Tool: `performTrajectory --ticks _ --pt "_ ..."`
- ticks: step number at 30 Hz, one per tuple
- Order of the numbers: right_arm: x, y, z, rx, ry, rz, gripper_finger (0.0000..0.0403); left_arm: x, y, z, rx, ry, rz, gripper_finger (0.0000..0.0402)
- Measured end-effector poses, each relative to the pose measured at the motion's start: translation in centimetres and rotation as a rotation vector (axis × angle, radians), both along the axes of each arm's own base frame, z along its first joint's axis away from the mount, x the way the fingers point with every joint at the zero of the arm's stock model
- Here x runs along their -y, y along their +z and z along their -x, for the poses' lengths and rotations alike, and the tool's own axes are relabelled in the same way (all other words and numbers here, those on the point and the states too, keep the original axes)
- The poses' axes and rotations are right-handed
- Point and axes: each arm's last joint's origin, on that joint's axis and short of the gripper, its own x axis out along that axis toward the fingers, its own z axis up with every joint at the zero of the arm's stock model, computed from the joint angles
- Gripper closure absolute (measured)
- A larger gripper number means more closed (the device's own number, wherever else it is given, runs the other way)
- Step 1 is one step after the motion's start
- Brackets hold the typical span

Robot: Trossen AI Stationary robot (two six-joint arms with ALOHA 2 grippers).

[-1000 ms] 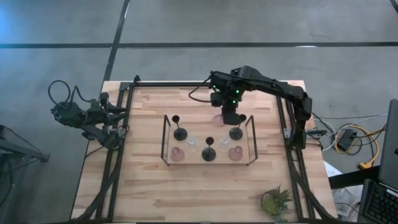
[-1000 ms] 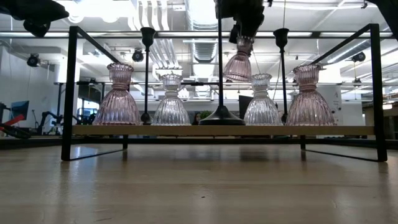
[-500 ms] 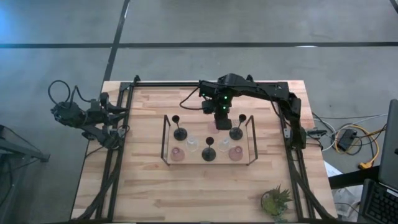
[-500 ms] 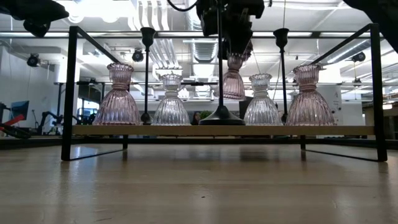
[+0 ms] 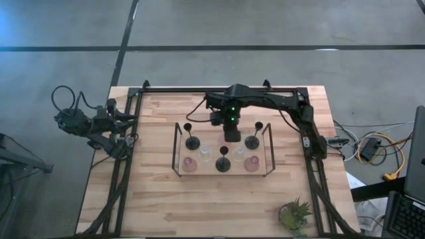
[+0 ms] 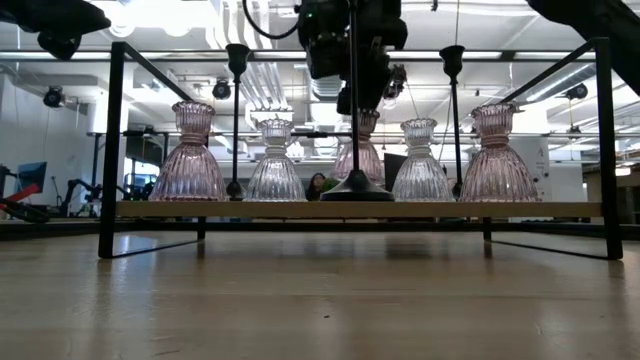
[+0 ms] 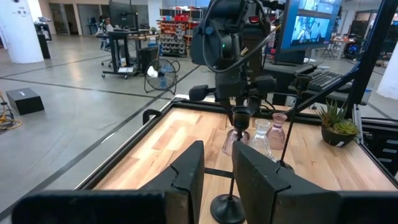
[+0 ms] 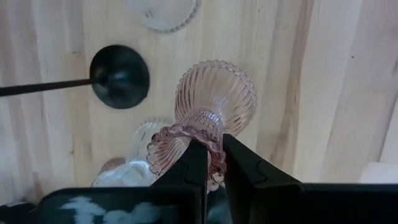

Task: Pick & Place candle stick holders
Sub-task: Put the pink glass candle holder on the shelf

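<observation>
above tray [image 5: 176, 149] (right gripper [image 8: 208, 163]): pink holder [image 8: 214, 102]

Light butcher-block wooden table [image 5: 159, 199], planks running lengthwise, framed by black metal rails [image 5: 212, 88] along its edges.

Low wooden tray with a thin black wire frame [image 5: 176, 147] sits at table centre; in the low view its board [image 6: 250, 209] stands raised on slim black legs.

Small green spiky potted plant [image 5: 293, 214] near the table's front right corner, well apart from the tray; also seen in the left wrist view [image 7: 336, 121].

Grey concrete floor [image 5: 66, 33] crossed by dark lines. Orange and yellow cables [image 5: 378, 156] lie beside the table's right side.
</observation>
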Motion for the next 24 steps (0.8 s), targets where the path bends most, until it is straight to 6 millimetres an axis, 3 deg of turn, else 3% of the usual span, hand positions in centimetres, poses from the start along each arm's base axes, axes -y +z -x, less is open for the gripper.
performTrajectory --ticks 12,24 --pt "0.1 -1.7 -1.0 -0.016 0.001 -0.012 0.0383 0.0 0.0 0.0 0.000 0.000 0.000 0.0312" --pt "-0.1 -1.9 -1.2 -0.009 -0.003 -0.014 0.0383 0.0 0.0 0.0 0.000 0.000 0.000 0.0313"
